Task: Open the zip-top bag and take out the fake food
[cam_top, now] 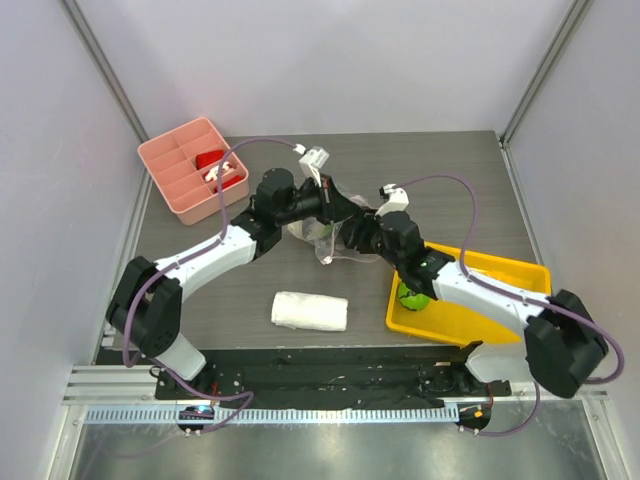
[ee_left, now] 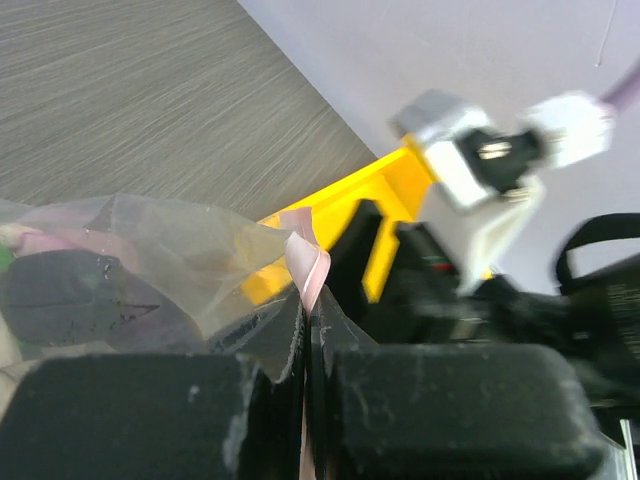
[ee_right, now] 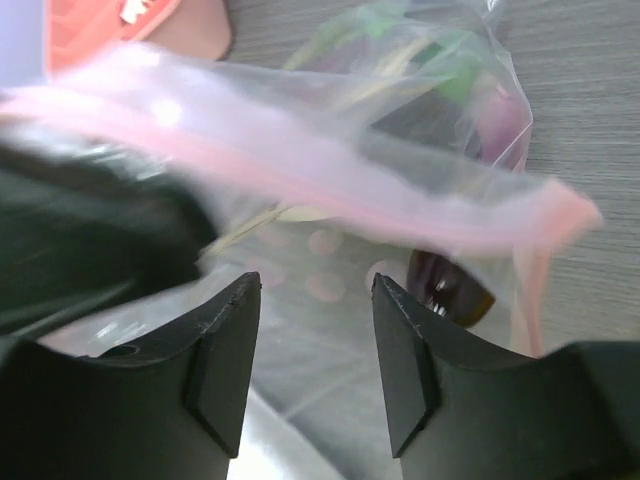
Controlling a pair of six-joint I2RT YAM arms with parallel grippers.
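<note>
Pale walls enclose a grey wood-grain table (cam_top: pixel 450 170), with the two arms reaching in from its near edge to meet at the middle. The zip-top bag (cam_top: pixel 325 238) sits there between them, crumpled and clear, lifted at its right edge. The left pincer (ee_left: pixel 308 350) has its fingers pressed together on that edge, with the film and the curled pink zip strip (ee_left: pixel 305 260) pinched between them. The right pincer (ee_right: pixel 315 285) comes in from the right with its fingers standing apart. The bag's film and pink strip stretch across just ahead of the gap, and whether the fingers touch the plastic I cannot tell. A dark purple eggplant (ee_left: pixel 70 300) shows through the plastic inside the bag. A green ball (cam_top: pixel 412 297) lies in the left end of a yellow tray (cam_top: pixel 490 262) at the near right, partly under the right arm. A white folded towel (cam_top: pixel 310 311) lies near the bag, and a pink divided box (cam_top: pixel 170 175) holding red-white items (cam_top: pixel 215 168) sits at the far left.
</note>
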